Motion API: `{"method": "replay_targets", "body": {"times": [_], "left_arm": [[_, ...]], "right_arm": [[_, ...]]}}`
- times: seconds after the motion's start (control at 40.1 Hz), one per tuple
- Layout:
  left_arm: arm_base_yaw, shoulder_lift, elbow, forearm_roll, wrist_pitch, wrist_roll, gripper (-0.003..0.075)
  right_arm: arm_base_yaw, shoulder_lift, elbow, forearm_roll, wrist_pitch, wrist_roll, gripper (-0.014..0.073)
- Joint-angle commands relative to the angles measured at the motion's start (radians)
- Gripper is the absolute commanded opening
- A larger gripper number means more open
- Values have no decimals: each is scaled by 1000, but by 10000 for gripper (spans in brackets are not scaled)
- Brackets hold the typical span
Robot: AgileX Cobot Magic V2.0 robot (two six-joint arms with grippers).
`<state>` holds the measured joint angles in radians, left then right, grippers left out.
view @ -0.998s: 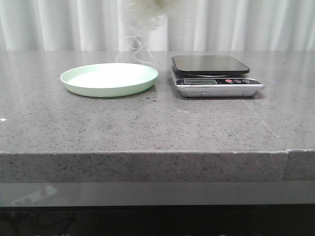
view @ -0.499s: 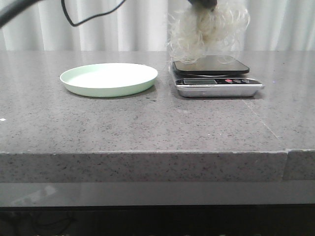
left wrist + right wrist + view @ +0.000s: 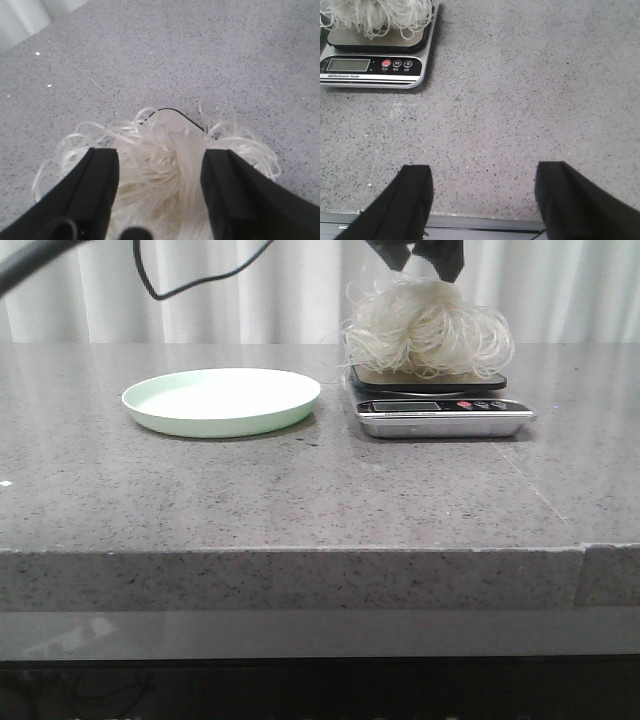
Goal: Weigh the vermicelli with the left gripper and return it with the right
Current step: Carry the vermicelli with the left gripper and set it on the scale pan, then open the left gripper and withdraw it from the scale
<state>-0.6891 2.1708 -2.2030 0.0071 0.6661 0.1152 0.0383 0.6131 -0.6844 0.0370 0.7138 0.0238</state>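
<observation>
So the setup here is a grey speckled stone tabletop (image 3: 300,490) with a thick front edge and a thin seam running diagonally across it on the right side. Behind it the whole back wall is white pleated curtains (image 3: 560,290), pretty bright and washed out.

The vermicelli (image 3: 428,330) is sitting on the dark platform of a small kitchen scale (image 3: 440,405), a fluffy pile of curly white strands that spills over the platform edges a bit. The scale has a silver base with a display and a few buttons on the front; I can't read the display. Just beside it to the left, not touching, is a pale green plate (image 3: 222,400) with nothing on it.

The left end effector (image 3: 420,252) is right above the pile at the top of the front view. From its wrist cam the two black fingers (image 3: 90,190) are spread wide apart with the noodles lying between and under them, so it's open and not gripping anything.

The right end effector (image 3: 482,200) is also spread wide open and empty, over bare tabletop near the front edge, well apart from the scale. A black cable (image 3: 190,275) dangles at the upper left
</observation>
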Motion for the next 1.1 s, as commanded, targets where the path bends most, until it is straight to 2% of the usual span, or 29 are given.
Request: {"method": "replay_targets", "body": {"times": [0.0,0.224,0.374,0.449,0.574,0.948,1.072], "left_arm": [[-5,-133,-36,1,-38,-1,461],[0,-290,-36,33,72,-1,461],[0,-407,-30,43,184,-83,461],[0,-477,17,48,198,-103,461],[0,-606,178,48,135,-115,461],[0,-1072,823,39,-130,-132,461],[0,-1202,978,32,-159,-132,461]], "right_arm": [[-6,7,-26,-3,-63,-2,554],[-6,7,-26,-3,-63,-2,554],[-6,7,-26,-3,-63,-2,554],[-6,7,-26,-3,-63,-2,554],[-6,7,-26,-3,-63,-2,554],[-6,7,-26,-3,-63,-2,554],[-6,7,-26,-3,-63,-2,554]]}}
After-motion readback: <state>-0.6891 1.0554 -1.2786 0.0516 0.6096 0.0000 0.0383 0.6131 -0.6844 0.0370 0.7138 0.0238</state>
